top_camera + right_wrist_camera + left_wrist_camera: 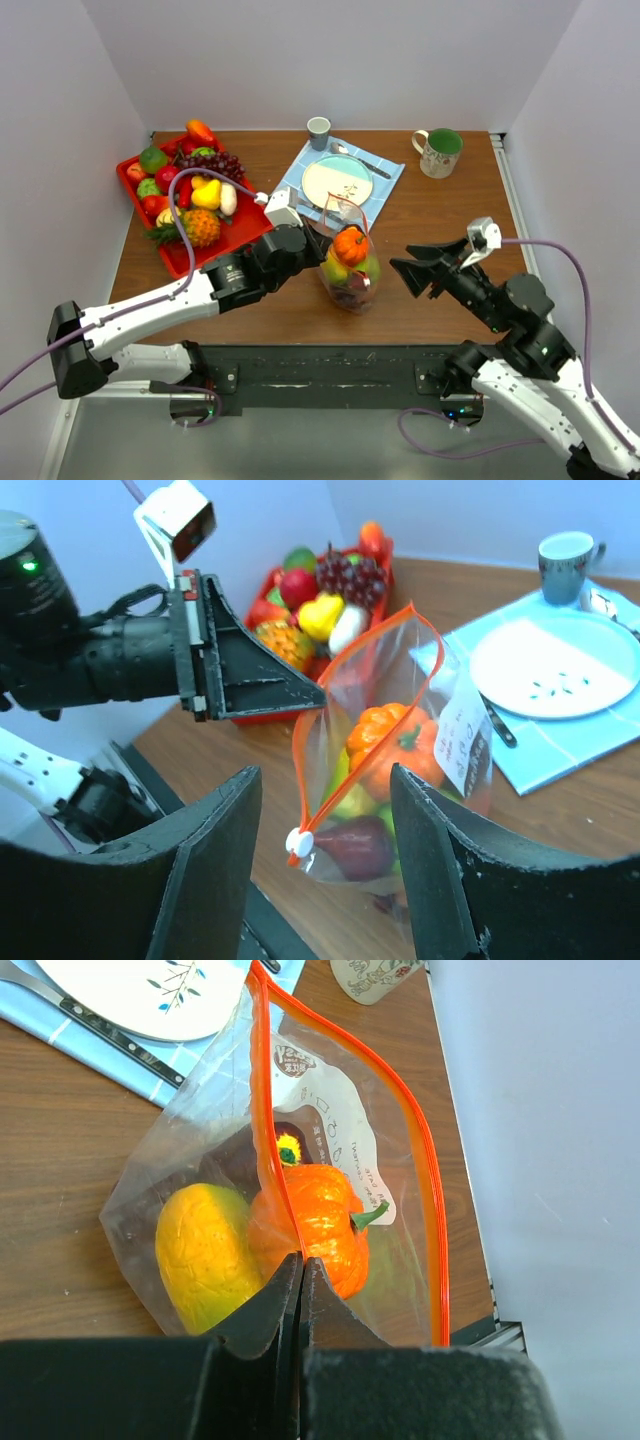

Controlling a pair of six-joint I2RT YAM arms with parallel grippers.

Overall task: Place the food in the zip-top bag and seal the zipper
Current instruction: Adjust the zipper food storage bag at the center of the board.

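The bag (348,270) stood upright at the middle of the surface (450,210), its mouth unsealed. The left hand (302,1260), at the bag's 9 o'clock, was clamped on the orange zipper strip (262,1110) at the rim. The right hand (412,272), at the bag's 3 o'clock, had its fingers apart, holding nothing, just beside the bag. Inside lay an orange pumpkin (350,244) and a yellow-green fruit (200,1255). More food (205,190) lay on the red tray (124,172) at 10 o'clock. A plate (337,182) sat at 12 o'clock.
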